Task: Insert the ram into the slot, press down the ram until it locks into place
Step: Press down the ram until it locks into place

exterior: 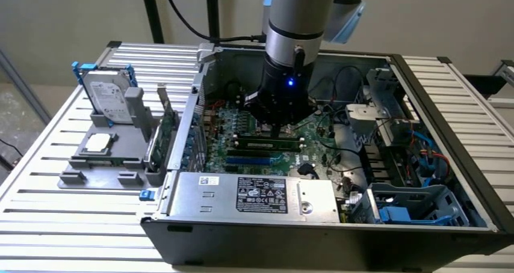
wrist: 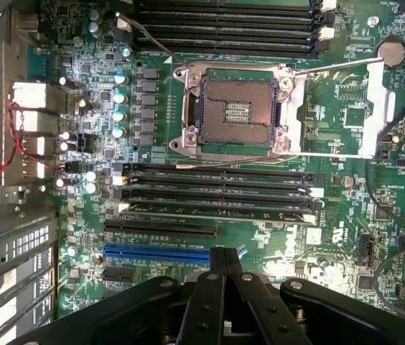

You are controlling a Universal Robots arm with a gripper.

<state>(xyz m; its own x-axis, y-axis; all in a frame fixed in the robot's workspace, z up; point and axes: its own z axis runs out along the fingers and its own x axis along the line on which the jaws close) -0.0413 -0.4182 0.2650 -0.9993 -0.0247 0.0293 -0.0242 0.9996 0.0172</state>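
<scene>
Jaws pressed together, my gripper (wrist: 224, 262) hovers above the ram (wrist: 217, 214), which seems seated in the slot (wrist: 217, 203), latching unconfirmed.

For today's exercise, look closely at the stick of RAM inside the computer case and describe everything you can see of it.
The ram is a long, thin green circuit-board stick with a row of small dark chips along its face. It stands on edge in a black slot on the motherboard, one of several parallel ones, running lengthwise along it. Light-coloured clips sit at the slot's ends. The gripper, shut and holding nothing, hangs directly above the stick's middle; whether it touches the top edge cannot be told.
</scene>
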